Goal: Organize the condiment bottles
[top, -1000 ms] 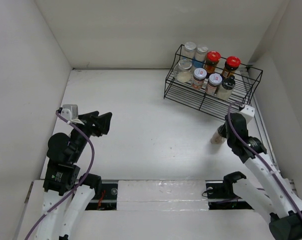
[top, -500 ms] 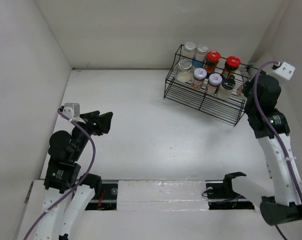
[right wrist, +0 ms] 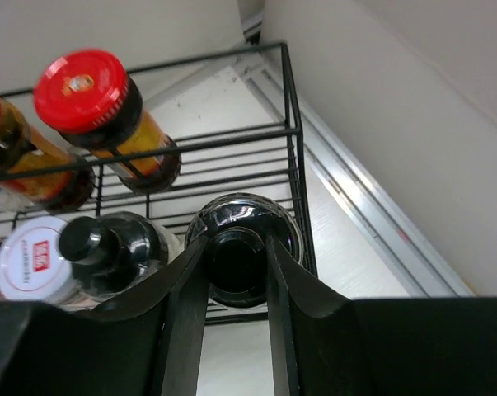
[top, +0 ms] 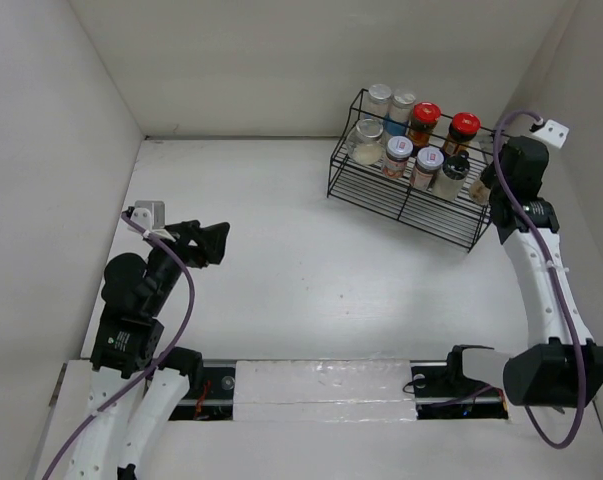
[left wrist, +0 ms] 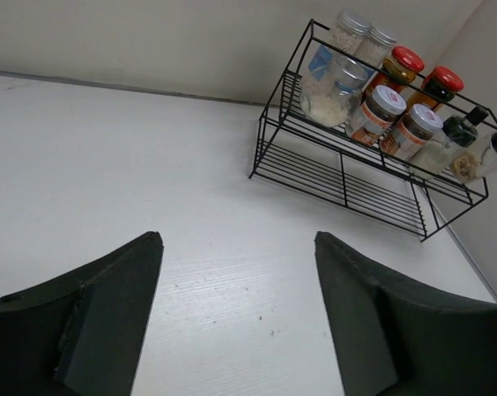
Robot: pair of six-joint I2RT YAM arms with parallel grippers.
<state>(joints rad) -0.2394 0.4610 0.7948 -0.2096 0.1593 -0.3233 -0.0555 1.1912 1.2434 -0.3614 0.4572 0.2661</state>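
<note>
Right hand [right wrist: 234,247] with the black-capped bottle [right wrist: 241,216], up from the table [top: 281,250] to the right end of the rack [top: 406,200].

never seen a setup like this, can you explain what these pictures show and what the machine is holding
Two robot arms are bolted at the near edge of a white table. One picture looks down from above; the other two come from a camera on each wrist. A black wire rack at the far right holds small jars. The left gripper is open and empty. The right gripper is closed on a black-capped bottle at the rack's right end.
</note>
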